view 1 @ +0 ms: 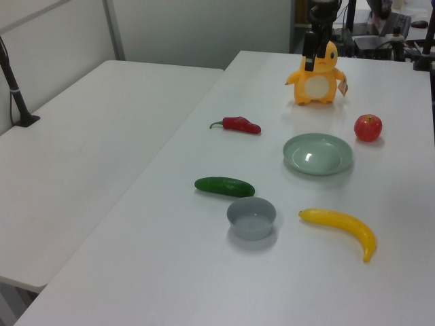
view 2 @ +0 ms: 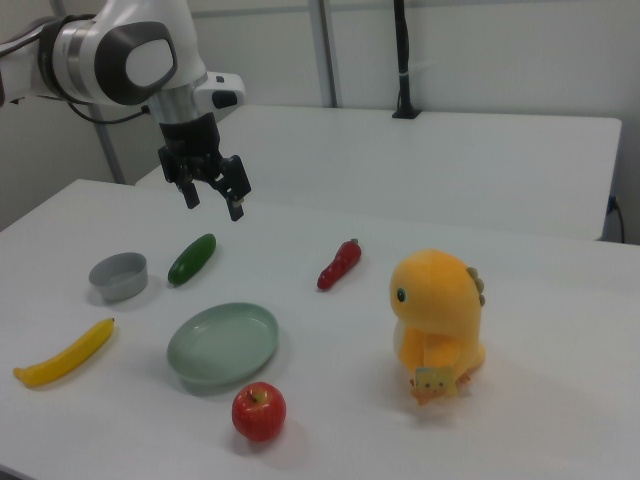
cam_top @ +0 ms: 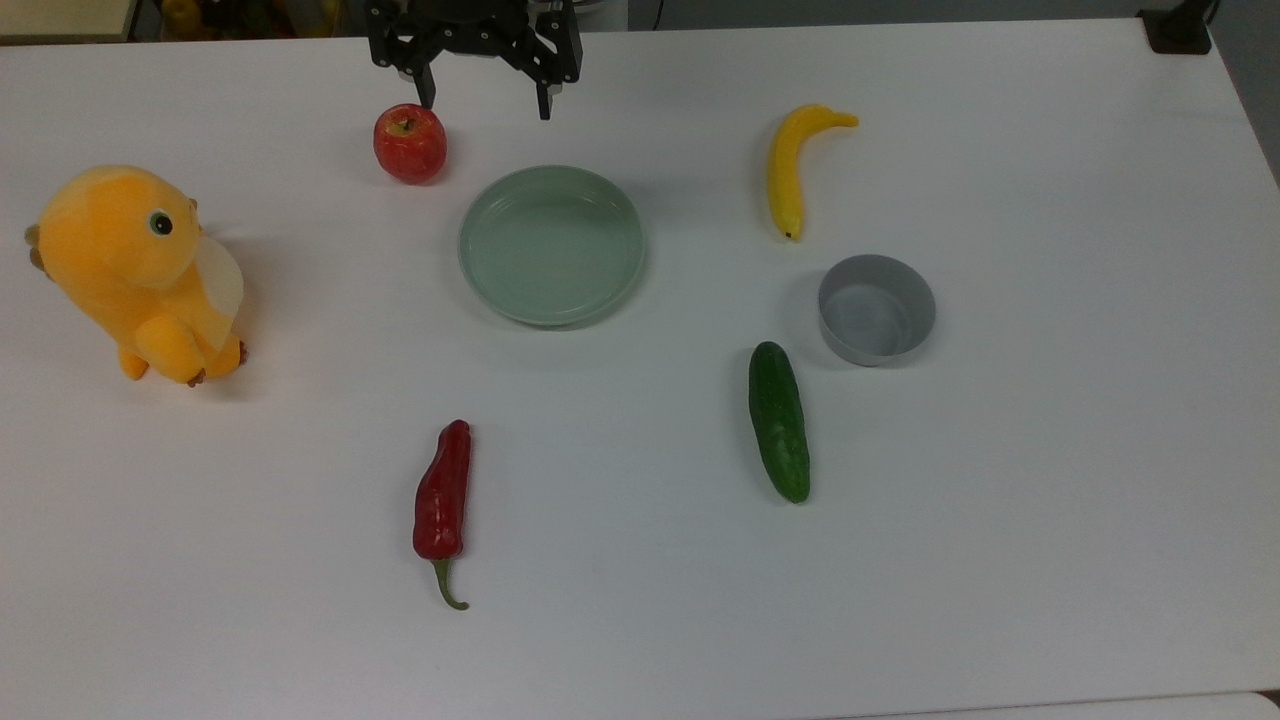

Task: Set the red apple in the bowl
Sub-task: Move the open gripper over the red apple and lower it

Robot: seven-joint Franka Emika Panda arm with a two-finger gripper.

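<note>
The hand [cam_top: 486, 103] hangs above the white tabletop [cam_top: 1000, 560] with its two fingers spread wide apart and nothing between them. In the top view the red apple [cam_top: 410, 143] sits on the tabletop far below the hand's finger on the top view's left, not gripped. Below the hand and slightly to the top view's right lies the pale green dish [cam_top: 552, 246], near the apple but not touching it. The bowl [cam_top: 877, 309], grey and empty, stands well apart from the hand, far toward the top view's right and lower, with the banana [cam_top: 795, 165] above it and the cucumber [cam_top: 779, 421] just beside it on the lower left. The red chili pepper [cam_top: 442, 500] lies far below the hand, and the orange plush toy [cam_top: 135, 272] stands well off to the top view's left. In the right view the hand [view 2: 211, 193] hovers high over the tabletop.
</note>
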